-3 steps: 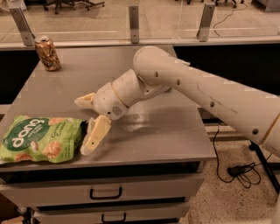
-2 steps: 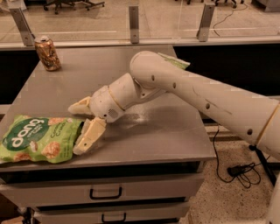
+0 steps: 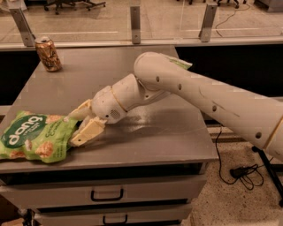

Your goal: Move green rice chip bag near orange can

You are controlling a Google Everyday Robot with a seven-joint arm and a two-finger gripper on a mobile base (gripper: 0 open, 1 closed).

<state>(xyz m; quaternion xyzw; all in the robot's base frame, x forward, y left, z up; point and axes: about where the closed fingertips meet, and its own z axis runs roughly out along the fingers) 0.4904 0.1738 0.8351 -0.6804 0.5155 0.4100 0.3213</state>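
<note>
Two drawers point(image 3: 108, 194) with dark handles sit right up front, under the grey counter point(image 3: 168, 132) that carries everything. Down at the counter's front left corner is the green rice chip bag point(image 3: 35, 137), lying flat with the white "dang" lettering facing up, and its left side hangs a bit over the counter's edge. The end effector point(image 3: 74, 129) is right at the bag's right-hand edge, low over the surface, and its two cream fingers point(image 3: 88, 131) are only partly open. One sits above that edge and one below, and they are closing on it; the lower finger looks to be touching the bag or just beside it. From there the fat white arm point(image 3: 199, 92) runs up and off to the right, crossing the middle of the counter, and a sliver of something pale green point(image 3: 182, 63) pokes out behind its elbow – can't tell what that is. On the floor to the right there's a black cable point(image 3: 239, 170). The orange can point(image 3: 48, 54) stands upright way back at the far left corner, well apart from the bag. Behind it there's a rail with metal posts point(image 3: 135, 24) – and past that, bare floor with some office chair bases point(image 3: 75, 4).
</note>
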